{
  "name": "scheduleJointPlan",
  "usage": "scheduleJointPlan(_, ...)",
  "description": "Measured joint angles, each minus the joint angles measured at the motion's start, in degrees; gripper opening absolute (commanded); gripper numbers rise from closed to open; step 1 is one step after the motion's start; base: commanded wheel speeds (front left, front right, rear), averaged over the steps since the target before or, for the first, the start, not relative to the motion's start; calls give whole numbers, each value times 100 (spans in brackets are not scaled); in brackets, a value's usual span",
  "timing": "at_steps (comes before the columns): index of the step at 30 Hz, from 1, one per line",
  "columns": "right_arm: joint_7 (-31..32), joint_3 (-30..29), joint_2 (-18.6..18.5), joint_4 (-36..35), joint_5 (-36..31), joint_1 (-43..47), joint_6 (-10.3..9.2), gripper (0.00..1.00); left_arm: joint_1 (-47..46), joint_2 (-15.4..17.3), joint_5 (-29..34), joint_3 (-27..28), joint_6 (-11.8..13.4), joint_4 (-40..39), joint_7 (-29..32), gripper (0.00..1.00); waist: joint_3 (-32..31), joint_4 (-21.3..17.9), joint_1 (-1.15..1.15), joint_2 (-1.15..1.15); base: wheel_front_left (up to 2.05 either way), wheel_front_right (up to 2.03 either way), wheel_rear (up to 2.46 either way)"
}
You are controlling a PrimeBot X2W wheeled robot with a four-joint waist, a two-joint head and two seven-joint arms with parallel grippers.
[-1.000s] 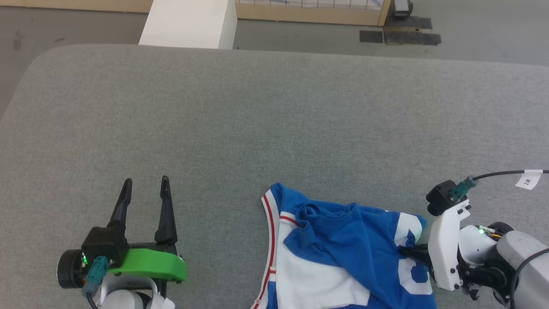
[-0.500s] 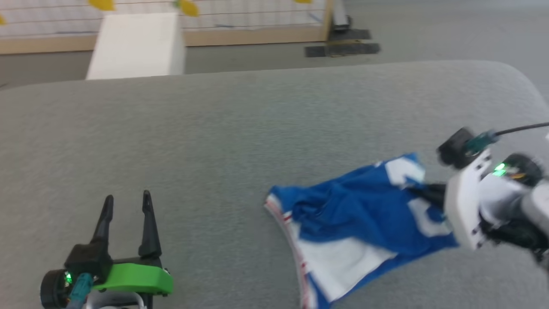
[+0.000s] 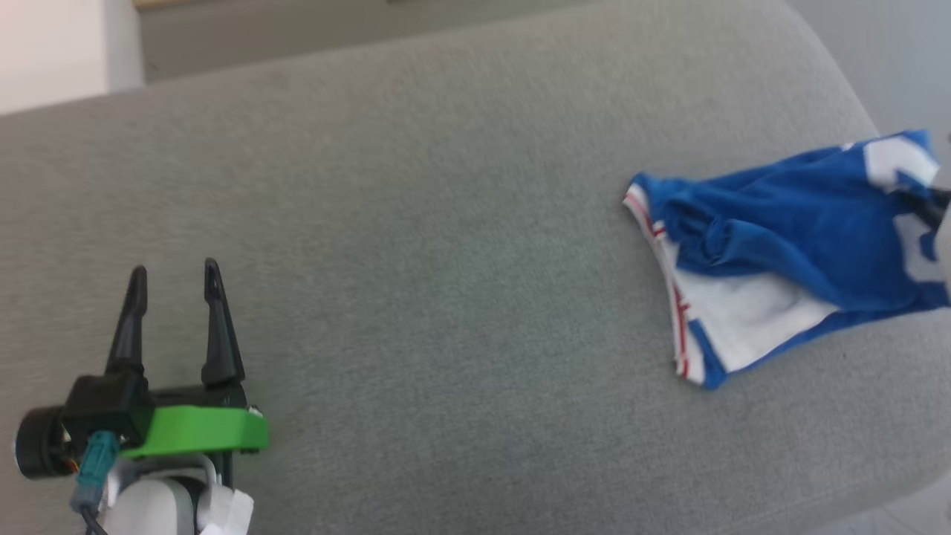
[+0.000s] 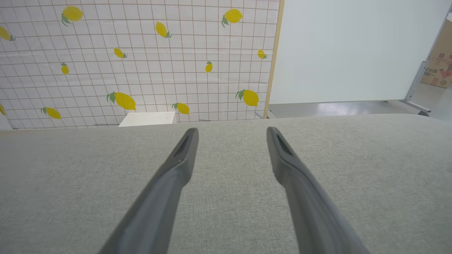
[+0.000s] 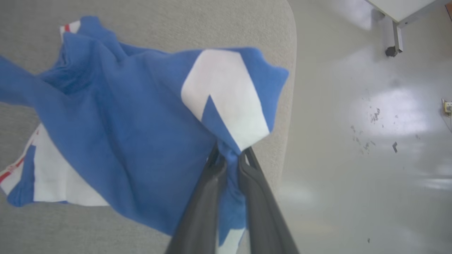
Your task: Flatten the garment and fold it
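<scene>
The garment (image 3: 787, 245), a blue shirt with white panels and red-and-white trim, lies bunched near the right end of the grey table (image 3: 416, 223). In the right wrist view my right gripper (image 5: 231, 153) is shut on a pinch of the garment (image 5: 123, 123) beside its white number print, and the cloth hangs from that grip over the table top. My left gripper (image 3: 174, 269) rests at the lower left, open with nothing between its fingers, far from the shirt. In the left wrist view the left gripper (image 4: 232, 129) points across bare table.
A white box (image 3: 52, 52) stands beyond the table's far left edge. Behind it hangs a lemon-patterned backdrop (image 4: 141, 60). The table's rounded right corner drops to a shiny floor (image 5: 353, 141).
The head camera has swung, shifting the whole picture. The right gripper has carried the garment to the right, farther from the left gripper, toward the table's right end. The left gripper stays open.
</scene>
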Motion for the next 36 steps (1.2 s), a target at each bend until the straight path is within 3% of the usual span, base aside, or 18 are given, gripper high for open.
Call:
scheduleJointPlan(10, -736, -845, 630, 1886, -444, -611, 1, 0, -411, 222, 174, -18, -146, -288, 0, 100, 1081, -307, 0, 0, 0, 0, 0)
scheduleJointPlan(21, -1235, -1315, 1054, 3204, -1013, -987, 0, 0, -661, 234, 174, -27, -163, -388, -2, 100, 1662, -283, 0, 0, 0, 0, 0)
scheduleJointPlan(22, -1248, -1310, 1114, 3263, -1036, -987, 0, 19, -662, 226, 172, -29, -164, -366, -2, 100, 1644, -271, 1, 0, 0, 0, 0)
scheduleJointPlan(23, -1252, -1316, 1173, 3321, -1038, -987, 0, 69, -662, 214, 170, -27, -162, -342, -2, 100, 1613, -259, 1, 0, 0, 0, 0)
scheduleJointPlan(24, -1292, -1327, 1203, 3368, -1044, -987, 1, 100, -661, 201, 168, -27, -162, -318, -2, 100, 1581, -250, 0, 0, 0, 0, 0)
scheduleJointPlan(27, -1646, -1349, 1147, 3475, -1288, -992, 1, 100, -647, 147, 144, -37, -153, -211, 0, 100, 1405, -206, 0, 0, 0, 0, 0)
scheduleJointPlan(30, -2398, -1563, 1040, 3555, -1660, -1089, 0, 100, -613, 102, 99, -51, -148, -100, -1, 100, 1187, -139, 0, 0, 0, 0, 0)
scheduleJointPlan(36, -3710, -2154, 1192, 3606, -2341, -1228, 0, 100, -334, -5, 4, -60, -118, 59, -1, 100, 639, 20, -1, 0, 0, 0, 0)
